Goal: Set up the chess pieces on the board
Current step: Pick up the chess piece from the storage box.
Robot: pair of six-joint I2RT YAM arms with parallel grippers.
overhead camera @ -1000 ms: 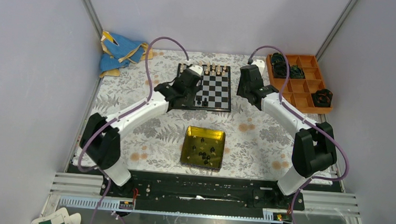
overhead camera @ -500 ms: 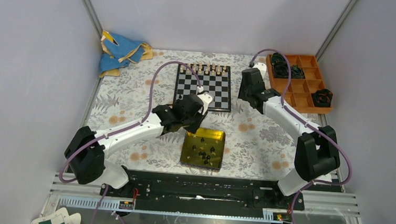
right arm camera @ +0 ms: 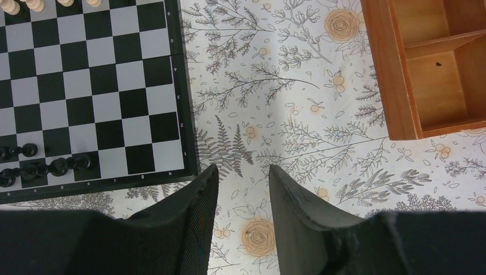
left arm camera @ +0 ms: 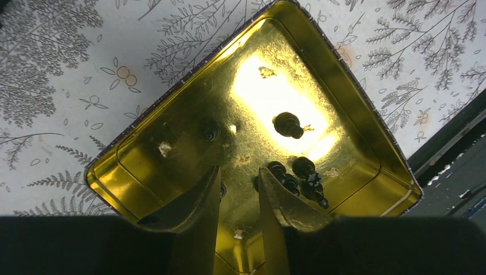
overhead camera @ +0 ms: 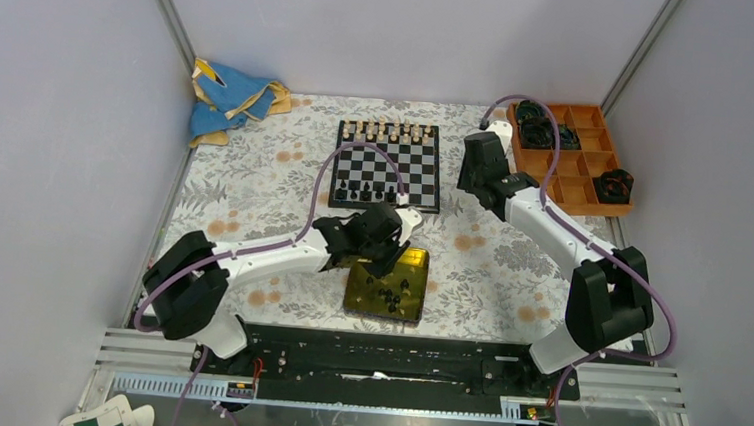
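Step in hand: I judge this to be the fetch of another piece; my left gripper (left arm camera: 238,200) hangs over the square yellow metal tin (left arm camera: 189,132), which sits on the floral tablecloth (overhead camera: 256,164) just on the near side of the board.
Left pincer: released, the fingers a narrow gap apart with bare tin floor between them; I see nothing gripped.
Right pincer: my right gripper (right arm camera: 243,195) is also released and empty, hovering over the cloth just beside the board's right edge.
Task pieces, loose: several tiny black chess figures (left arm camera: 298,175) lie touching one another in the tin close to the fingertips; others lie apart, nearer the middle.
Task pieces, placed: a short run of black figures (right arm camera: 46,166) stands on the near rows at the left side; cream-coloured figures (overhead camera: 394,131) line the far row.
Board: the small black-and-white chessboard with a thin black frame (overhead camera: 388,164) lies flat, the right-hand near-row squares unfilled.
Next move: I would go down on a lone figure, as the bunched ones risk a double pick, and centre the fingers on it before closing.
Writing: small coordinate marks run along the board's frame in the right wrist view, too small for me to read; I see no brand on the tin.
Nearby: an orange compartmented wooden tray (right arm camera: 401,74) lies to the right of the board.
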